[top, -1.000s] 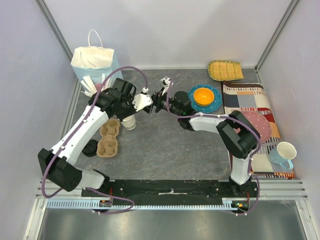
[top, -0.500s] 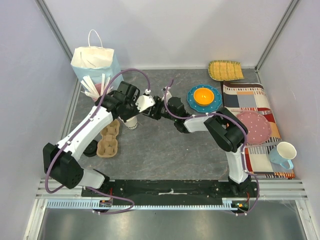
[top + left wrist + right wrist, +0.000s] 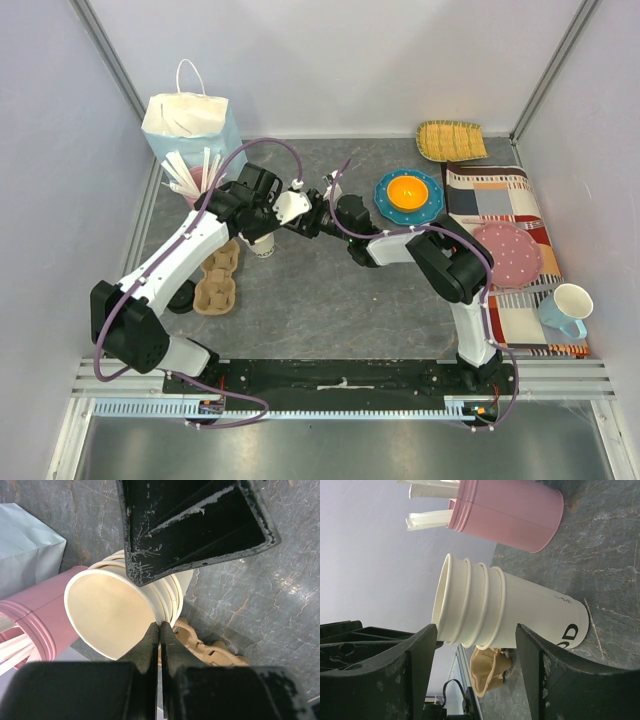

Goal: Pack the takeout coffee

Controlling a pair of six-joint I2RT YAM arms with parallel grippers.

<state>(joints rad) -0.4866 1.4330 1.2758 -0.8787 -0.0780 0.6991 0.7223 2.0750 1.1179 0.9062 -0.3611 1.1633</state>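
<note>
Left tool (image 3: 160, 630): tips together, pinching the top rim of the paper-cup stack (image 3: 530, 612). Right tool (image 3: 476, 630): fingers apart, framing that stack, contact unclear. Pink cup (image 3: 510, 510) of white sticks just beside the stack. Black cup lids: on the counter (image 3: 330, 300), left of the cardboard carrier (image 3: 215, 285).

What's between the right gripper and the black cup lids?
Top view: the stack of paper cups, which the open right gripper straddles, then the cardboard carrier. The black cup lids sit just left of the carrier.
</note>
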